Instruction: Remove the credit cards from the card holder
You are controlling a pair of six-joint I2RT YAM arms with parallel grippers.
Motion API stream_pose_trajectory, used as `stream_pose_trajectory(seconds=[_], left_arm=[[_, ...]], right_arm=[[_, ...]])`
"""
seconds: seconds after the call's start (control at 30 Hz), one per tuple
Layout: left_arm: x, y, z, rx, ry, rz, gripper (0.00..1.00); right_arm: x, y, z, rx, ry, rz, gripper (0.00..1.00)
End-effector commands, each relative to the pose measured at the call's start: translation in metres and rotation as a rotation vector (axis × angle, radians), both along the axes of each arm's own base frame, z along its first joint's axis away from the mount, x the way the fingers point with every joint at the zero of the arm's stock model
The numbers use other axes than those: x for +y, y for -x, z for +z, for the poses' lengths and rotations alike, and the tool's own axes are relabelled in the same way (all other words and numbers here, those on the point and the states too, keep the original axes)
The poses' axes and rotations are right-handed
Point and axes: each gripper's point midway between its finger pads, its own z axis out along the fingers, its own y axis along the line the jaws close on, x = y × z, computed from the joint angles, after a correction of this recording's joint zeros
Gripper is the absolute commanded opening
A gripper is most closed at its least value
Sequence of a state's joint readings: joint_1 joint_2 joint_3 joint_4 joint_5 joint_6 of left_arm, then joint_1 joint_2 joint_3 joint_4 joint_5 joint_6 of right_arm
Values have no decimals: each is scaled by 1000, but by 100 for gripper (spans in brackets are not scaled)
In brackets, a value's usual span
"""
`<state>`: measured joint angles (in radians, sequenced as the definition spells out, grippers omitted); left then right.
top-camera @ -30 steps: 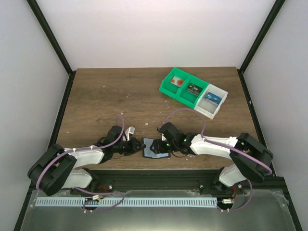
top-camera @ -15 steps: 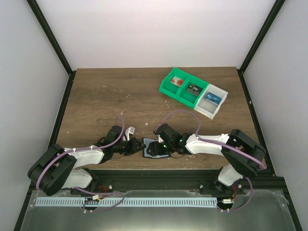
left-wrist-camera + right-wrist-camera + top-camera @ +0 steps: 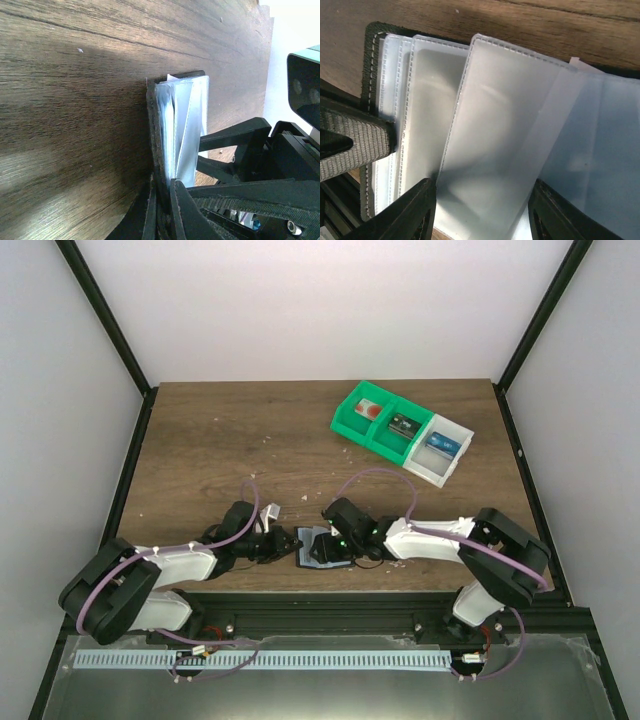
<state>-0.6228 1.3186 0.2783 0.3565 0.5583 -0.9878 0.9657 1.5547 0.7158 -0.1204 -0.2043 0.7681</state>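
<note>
The card holder [image 3: 318, 551] lies open near the table's front edge, between both grippers. My left gripper [image 3: 162, 210] is shut on its black cover [image 3: 152, 130], beside the pale sleeves [image 3: 186, 120]. In the right wrist view the clear plastic sleeves [image 3: 495, 125] fan out. My right gripper [image 3: 485, 215] stands half open over them, one fingertip [image 3: 417, 207] at each long edge of one sleeve. No credit card shows inside the sleeves. Three cards lie in the bins: a red one [image 3: 367, 410], a dark one [image 3: 402, 424] and a blue one [image 3: 438, 444].
A green two-compartment bin [image 3: 352, 426] and a white bin [image 3: 425, 473] beside it stand at the back right of the wooden table [image 3: 220, 440]. Black frame posts run up both sides. Small crumbs dot the wood.
My right gripper has shifted a little left over the card holder. The left gripper keeps its hold and has not moved.
</note>
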Motion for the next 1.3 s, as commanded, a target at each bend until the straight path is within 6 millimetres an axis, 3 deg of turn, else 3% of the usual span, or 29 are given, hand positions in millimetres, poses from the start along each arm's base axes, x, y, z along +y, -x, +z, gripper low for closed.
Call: stream_pose_trajectory(seconds=[0.0, 0.47, 0.6, 0.8, 0.93, 1.1, 1.27], left_arm=[[-6, -1, 7, -30, 24, -23, 0], [-6, -3, 8, -34, 12, -26, 4], [-6, -4, 10, -42, 15, -27, 2], [-7, -4, 11, -47, 17, -28, 0], [-6, -4, 10, -45, 16, -26, 0], [-6, -3, 9, -44, 15, -26, 0], [-6, -4, 10, -45, 15, -24, 0]], right_arm=[[-5, -4, 4, -29, 35, -24, 52], [-48, -17, 11, -120, 204, -140, 51], [-58, -20, 24, -144, 224, -181, 49], [-25, -19, 68, -186, 0, -106, 49], [0, -12, 86, -174, -142, -41, 48], [16, -6, 91, -152, -216, 13, 48], [17, -5, 64, -109, -157, 18, 48]])
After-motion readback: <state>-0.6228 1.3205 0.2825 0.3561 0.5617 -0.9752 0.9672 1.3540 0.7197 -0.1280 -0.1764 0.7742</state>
